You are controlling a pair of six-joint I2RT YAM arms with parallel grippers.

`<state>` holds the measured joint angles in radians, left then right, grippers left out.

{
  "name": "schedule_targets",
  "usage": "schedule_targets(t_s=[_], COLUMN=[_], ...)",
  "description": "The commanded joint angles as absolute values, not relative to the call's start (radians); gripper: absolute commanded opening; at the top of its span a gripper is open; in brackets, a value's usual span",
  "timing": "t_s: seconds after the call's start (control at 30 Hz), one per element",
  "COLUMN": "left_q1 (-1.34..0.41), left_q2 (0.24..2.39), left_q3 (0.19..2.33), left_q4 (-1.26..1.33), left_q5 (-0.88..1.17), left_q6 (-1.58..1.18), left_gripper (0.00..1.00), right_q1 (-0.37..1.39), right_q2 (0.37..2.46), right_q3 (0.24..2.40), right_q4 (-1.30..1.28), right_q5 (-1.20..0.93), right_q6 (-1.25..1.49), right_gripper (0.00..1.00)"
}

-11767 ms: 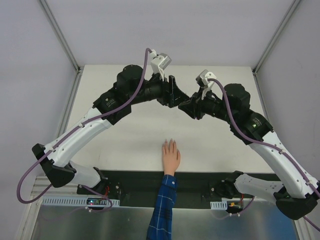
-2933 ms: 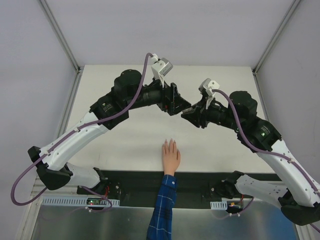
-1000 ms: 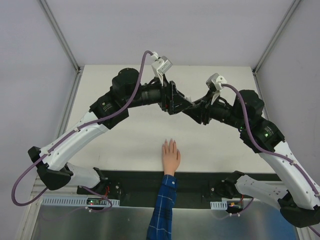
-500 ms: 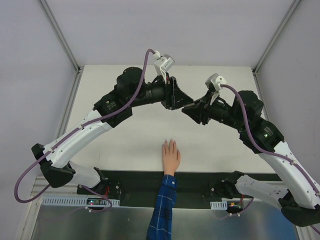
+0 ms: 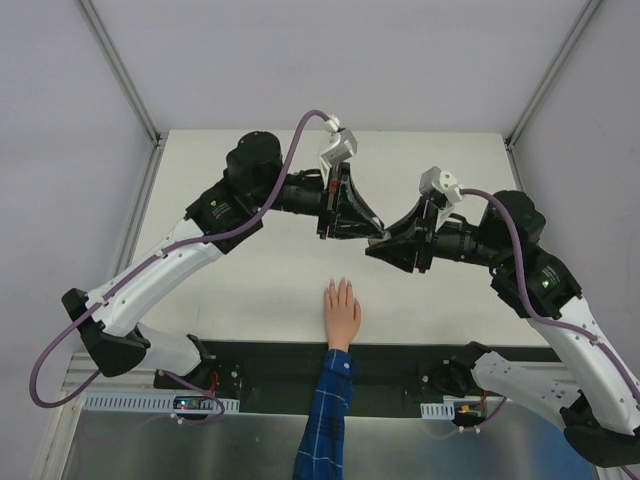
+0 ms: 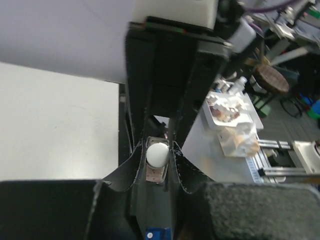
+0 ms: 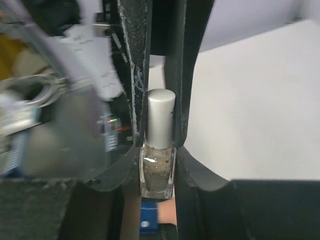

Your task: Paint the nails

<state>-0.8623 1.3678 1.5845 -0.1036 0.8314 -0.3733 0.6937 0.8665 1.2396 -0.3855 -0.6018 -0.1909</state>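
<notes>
The flesh-coloured mannequin hand (image 5: 341,312) with a blue plaid sleeve (image 5: 325,415) lies flat at the table's near edge, its tiny pale nails (image 5: 340,285) pointing away. My two grippers meet in the air above and beyond it. My right gripper (image 5: 388,246) (image 7: 158,161) is shut on the glass body of the polish bottle (image 7: 157,172). My left gripper (image 5: 362,228) (image 6: 159,148) is shut on the bottle's silver-white cap (image 6: 157,154) (image 7: 160,122). The bottle itself is hidden between the fingers in the top view.
The white table (image 5: 250,290) has a black strip (image 5: 400,360) along its near edge where the arm bases stand. Metal frame posts (image 5: 120,70) rise at the back corners. A cluttered bench (image 6: 232,110) shows behind in the left wrist view.
My right gripper stayed shut on the bottle, and my left gripper closed on the cap. Both grippers came up and nearer to the hand, and the wrists turned.
</notes>
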Motion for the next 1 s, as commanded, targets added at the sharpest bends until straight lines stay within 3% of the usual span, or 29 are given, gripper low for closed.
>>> schedule_targets(t_s=[0.0, 0.1, 0.27, 0.33, 0.37, 0.5, 0.67, 0.8, 0.97], left_q1=[-0.885, -0.885, -0.876, -0.865, -0.858, -0.812, -0.792, -0.792, -0.804], left_q2=[1.261, 1.223, 1.229, 1.235, 1.239, 1.233, 1.238, 1.262, 1.299], left_q3=[1.504, 1.447, 1.446, 1.465, 1.471, 1.502, 1.549, 1.578, 1.586], left_q4=[0.085, 0.164, 0.216, 0.207, 0.196, 0.117, -0.029, -0.103, -0.103], left_q5=[1.169, 1.187, 1.172, 1.146, 1.137, 1.040, 0.759, 0.612, 0.569], left_q6=[-0.357, -0.379, -0.433, -0.463, -0.471, -0.489, -0.480, -0.526, -0.554], left_gripper=[0.00, 0.00, 0.03, 0.24, 0.48, 0.78, 0.84, 0.79, 0.71], right_q1=[0.681, 0.690, 0.680, 0.680, 0.680, 0.680, 0.693, 0.726, 0.759], right_q2=[0.923, 0.893, 0.858, 0.854, 0.856, 0.862, 0.865, 0.867, 0.862], right_q3=[1.191, 1.118, 1.147, 1.172, 1.202, 1.244, 1.249, 1.249, 1.243], right_q4=[0.083, 0.190, 0.065, -0.038, -0.145, -0.307, -0.348, -0.348, -0.322], right_q5=[-1.265, -1.257, -1.164, -1.093, -1.063, -0.882, -0.615, -0.366, -0.239], right_q6=[0.112, 0.147, 0.079, -0.039, -0.079, -0.187, -0.216, -0.224, -0.227], right_gripper=[0.00, 0.00, 0.00, 0.00, 0.00, 0.00, 0.00, 0.00, 0.00])
